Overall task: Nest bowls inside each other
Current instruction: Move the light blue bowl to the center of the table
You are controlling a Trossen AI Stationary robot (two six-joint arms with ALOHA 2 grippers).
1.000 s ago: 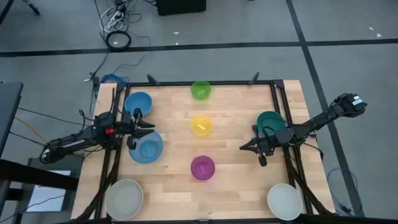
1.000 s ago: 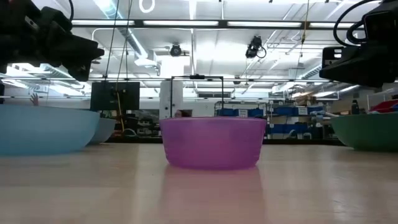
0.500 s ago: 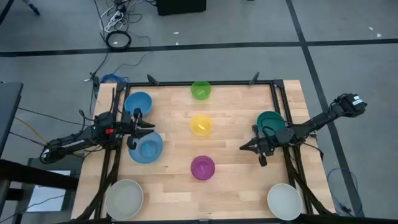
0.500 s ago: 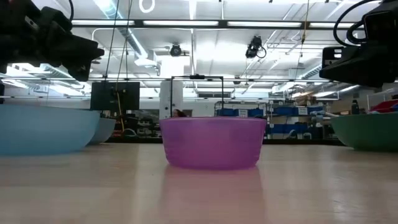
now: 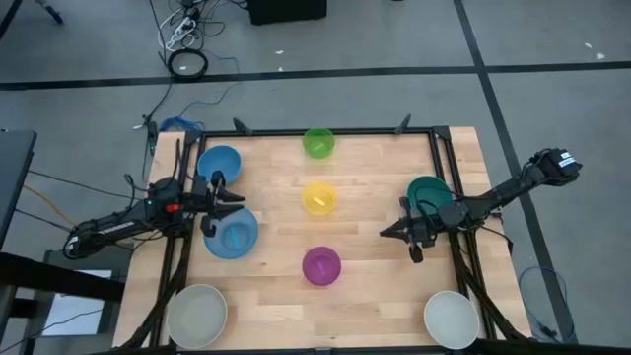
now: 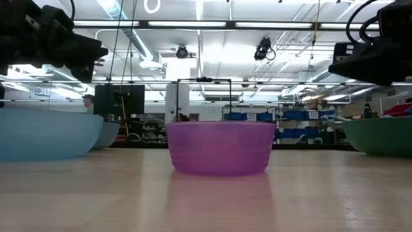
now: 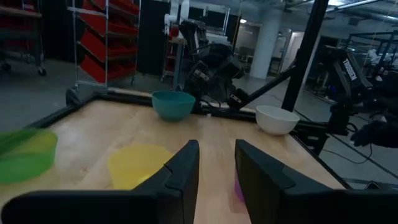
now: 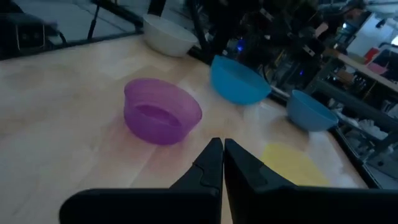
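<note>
Eight bowls rest on their bases on the wooden table. Down the middle stand a green bowl [image 5: 317,142], a yellow bowl [image 5: 317,197] and a magenta bowl [image 5: 321,265]. Two blue bowls [image 5: 219,163] [image 5: 233,235] sit at the left and a teal bowl [image 5: 430,193] at the right. Whitish bowls [image 5: 197,316] [image 5: 452,318] stand at the near corners. My left gripper [image 5: 241,201] hangs level between the blue bowls, open and empty [image 7: 216,152]. My right gripper [image 5: 384,234], beside the teal bowl, is shut on nothing [image 8: 222,144].
A black frame [image 5: 434,133] runs along the table's far and side edges. Bare wood lies between the middle row of bowls and each gripper. In the low view the magenta bowl [image 6: 221,147] stands in the middle, with both arms high above the tabletop.
</note>
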